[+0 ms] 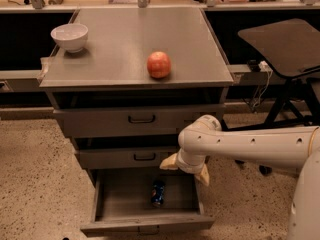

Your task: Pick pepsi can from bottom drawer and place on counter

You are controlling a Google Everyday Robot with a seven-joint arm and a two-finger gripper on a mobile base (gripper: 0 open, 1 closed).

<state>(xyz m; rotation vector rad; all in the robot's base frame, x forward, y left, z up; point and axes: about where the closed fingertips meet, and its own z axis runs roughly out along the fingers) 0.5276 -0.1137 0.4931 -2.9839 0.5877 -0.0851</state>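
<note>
The bottom drawer (146, 223) is pulled open. The pepsi can (158, 192) sits on the drawer floor, right of centre, apart from the drawer walls.

The end effector (186, 168) hangs above the drawer's right rear corner, in front of the middle drawer (131, 157). Its two fingers (168, 162) are spread, with nothing between them. The can is below and to the left of it, not touching it.

On the counter (125, 39):
- an apple (159, 64) near the front edge;
- a white bowl (69, 36) near the middle of the left edge.

The top drawer (141, 119) is closed. A dark chair (285, 44) stands to the right.
</note>
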